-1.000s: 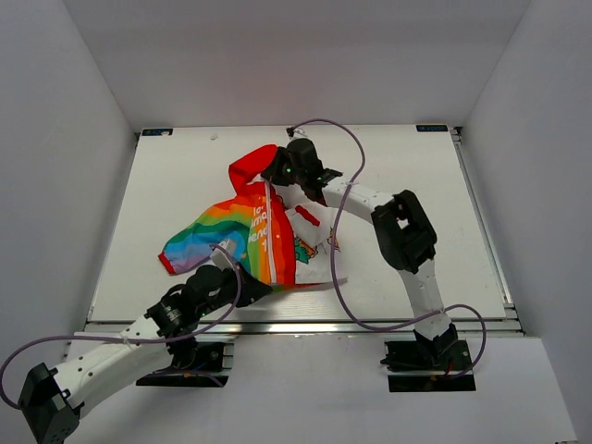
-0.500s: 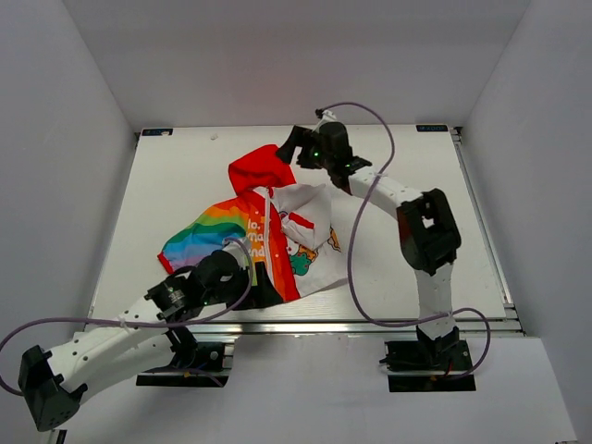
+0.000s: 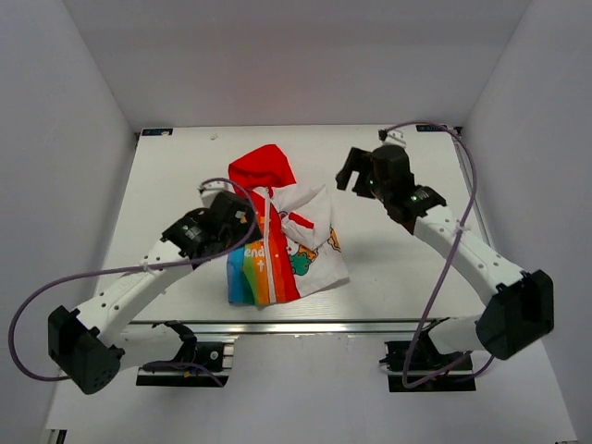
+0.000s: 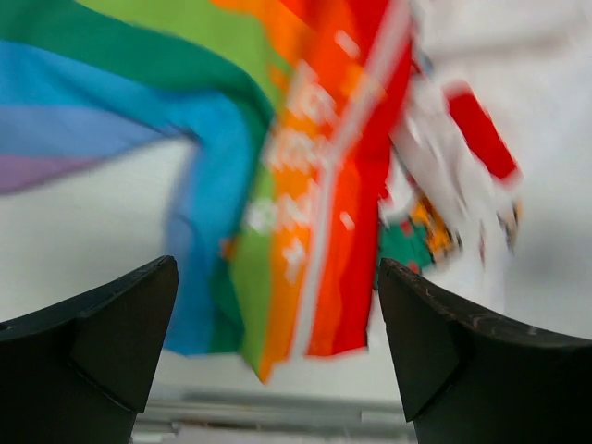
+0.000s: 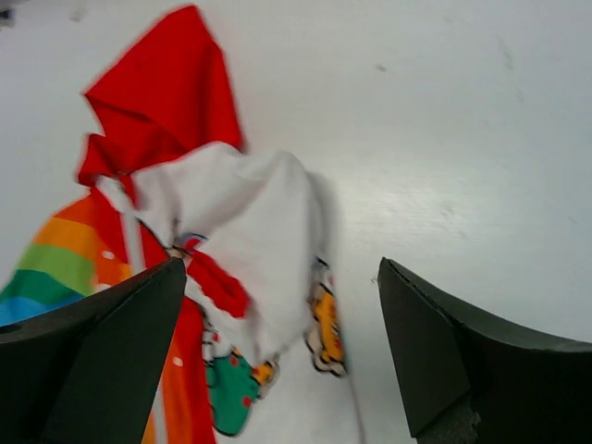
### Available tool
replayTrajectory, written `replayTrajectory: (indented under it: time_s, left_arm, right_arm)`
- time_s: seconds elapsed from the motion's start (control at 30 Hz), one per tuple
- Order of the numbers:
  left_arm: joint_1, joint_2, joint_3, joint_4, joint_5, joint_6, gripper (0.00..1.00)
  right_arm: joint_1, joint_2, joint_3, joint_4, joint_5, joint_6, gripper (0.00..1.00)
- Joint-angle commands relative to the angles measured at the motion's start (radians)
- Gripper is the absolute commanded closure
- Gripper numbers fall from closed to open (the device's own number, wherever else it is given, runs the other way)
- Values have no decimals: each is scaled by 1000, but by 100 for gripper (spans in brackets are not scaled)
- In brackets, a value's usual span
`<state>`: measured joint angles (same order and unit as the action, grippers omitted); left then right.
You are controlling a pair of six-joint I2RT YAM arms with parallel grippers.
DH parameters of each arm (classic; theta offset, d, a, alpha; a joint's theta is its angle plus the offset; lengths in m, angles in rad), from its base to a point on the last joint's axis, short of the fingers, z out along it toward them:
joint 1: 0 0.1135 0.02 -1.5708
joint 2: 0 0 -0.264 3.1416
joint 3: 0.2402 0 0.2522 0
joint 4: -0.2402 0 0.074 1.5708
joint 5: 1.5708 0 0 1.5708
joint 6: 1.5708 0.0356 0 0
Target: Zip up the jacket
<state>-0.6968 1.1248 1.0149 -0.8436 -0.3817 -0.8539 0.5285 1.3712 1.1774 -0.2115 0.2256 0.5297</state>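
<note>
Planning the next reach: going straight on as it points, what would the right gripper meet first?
Likely the jacket, at its bunched white front below the red hood; the open right gripper frames it, depth unclear.

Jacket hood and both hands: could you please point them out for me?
Hood (image 3: pixel 262 168): top view, middle of the red fabric.
Left hand (image 4: pixel 277 268): left wrist view, midway between its open fingertips.
Right hand (image 5: pixel 282 266): right wrist view, midway between its open fingertips.
</note>
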Motion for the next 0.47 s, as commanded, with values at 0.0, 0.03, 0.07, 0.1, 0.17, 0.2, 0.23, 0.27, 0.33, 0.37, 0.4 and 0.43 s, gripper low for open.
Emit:
replayTrajectory:
  time_s: [0.0,0.03,0.07,0.1,0.17,0.2,0.23,0.27,0.33,0.37,0.4,0.43]
  left_arm:
    - [280,-39,22,56,-10,108,2]
    - [327,-45,18,61,3,111,2]
    - [367,-49,14,58,9,105,2]
    - [425,-63,5,60,18,102,2]
    - [453,-82,-13,80,32,104,2]
    - [460,-91,-18,83,33,105,2]
    - [462,-102,-19,71,21,93,2]
    - [464,-111,-21,67,23,96,2]
    - [464,-135,-32,75,4,89,2]
    - [462,-146,-38,83,0,87,2]
    - [464,-152,-42,84,-6,84,2]
    - [464,-166,-48,84,-9,81,2]
  right_arm:
    - [1,-99,-112,-192,184,2,11]
    - [-1,-125,-142,-198,196,16,11]
    - [2,-174,-174,-198,208,32,11]
    - [-1,-196,-238,-189,212,39,11]
    - [1,-257,-291,-175,219,59,11]
    - [1,-274,-317,-164,219,61,11]
    - [1,-294,-364,-131,221,62,11]
    - [1,-329,-387,-109,227,61,11]
    - [1,-362,-447,-50,238,67,11]
    - [1,-394,-461,-36,241,72,11]
    - [1,-408,-473,-22,242,78,11]
    - [1,-438,-495,12,236,70,11]
